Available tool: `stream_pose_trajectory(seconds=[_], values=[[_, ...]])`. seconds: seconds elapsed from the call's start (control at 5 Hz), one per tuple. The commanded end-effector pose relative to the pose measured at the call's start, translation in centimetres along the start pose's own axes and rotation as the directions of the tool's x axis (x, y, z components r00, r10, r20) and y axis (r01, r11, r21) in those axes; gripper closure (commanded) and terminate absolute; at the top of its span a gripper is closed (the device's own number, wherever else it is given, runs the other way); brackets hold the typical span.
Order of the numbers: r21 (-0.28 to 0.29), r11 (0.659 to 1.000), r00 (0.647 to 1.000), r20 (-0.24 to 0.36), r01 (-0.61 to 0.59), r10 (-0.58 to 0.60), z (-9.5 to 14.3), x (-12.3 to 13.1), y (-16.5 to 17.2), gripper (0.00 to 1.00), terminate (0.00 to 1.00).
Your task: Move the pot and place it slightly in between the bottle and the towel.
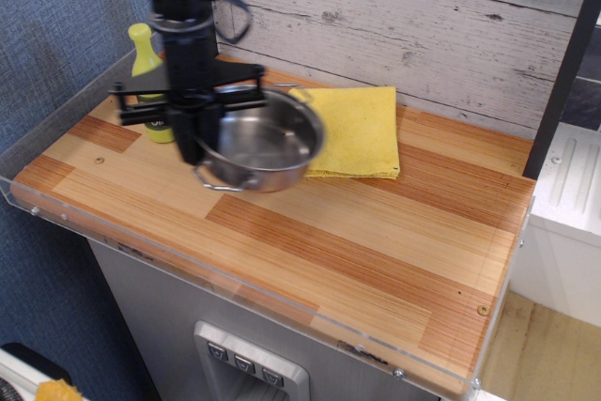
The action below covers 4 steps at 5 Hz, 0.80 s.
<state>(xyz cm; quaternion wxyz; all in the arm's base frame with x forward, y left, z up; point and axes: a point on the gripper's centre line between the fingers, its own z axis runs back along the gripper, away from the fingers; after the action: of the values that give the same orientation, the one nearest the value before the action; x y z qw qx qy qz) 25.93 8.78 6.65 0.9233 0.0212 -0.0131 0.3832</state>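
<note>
My gripper (191,143) hangs straight down from the black arm, and I see its dark fingers clamped on the left rim of the pot (261,143), one finger inside the wall and the rest outside. A thin black crossbar on the gripper runs level above the rim. The pot looks slightly motion-blurred and sits tilted a little, its open mouth facing up and toward the camera; I cannot tell whether its base touches the wood or rides just above it. One wire loop handle (218,185) juts from the near-left side of the pot, and the other shows faintly at the far rim.

Taking the pot as my landmark: the bottle (147,63) stands just behind and to the left of it, mostly hidden by my gripper, with only the yellow-green neck, cap and a sliver of the body showing. The towel (359,131) lies flat immediately right of the pot, and the pot's right edge overlaps the towel's left edge in this view. The wooden counter (376,232) stretches away in front of and to the right of the pot. A grey plank wall (423,25) rises behind the pot and towel.
</note>
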Motion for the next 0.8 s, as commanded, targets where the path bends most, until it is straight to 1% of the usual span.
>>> stream_pose_trajectory(seconds=[0.0, 0.2, 0.4, 0.6], values=[[0.000, 0.996, 0.995, 0.034, -0.095, 0.095, -0.8, 1.5, 2.8, 1.00, 0.00], [0.007, 0.990, 0.989, 0.048, -0.138, 0.138, -1.7, 1.9, 4.2, 1.00, 0.00], [0.019, 0.984, 0.984, 0.037, -0.175, 0.174, -2.8, 2.3, 5.4, 1.00, 0.00], [0.019, 0.985, 0.985, 0.027, -0.172, 0.171, -3.3, 2.4, 5.0, 1.00, 0.00]])
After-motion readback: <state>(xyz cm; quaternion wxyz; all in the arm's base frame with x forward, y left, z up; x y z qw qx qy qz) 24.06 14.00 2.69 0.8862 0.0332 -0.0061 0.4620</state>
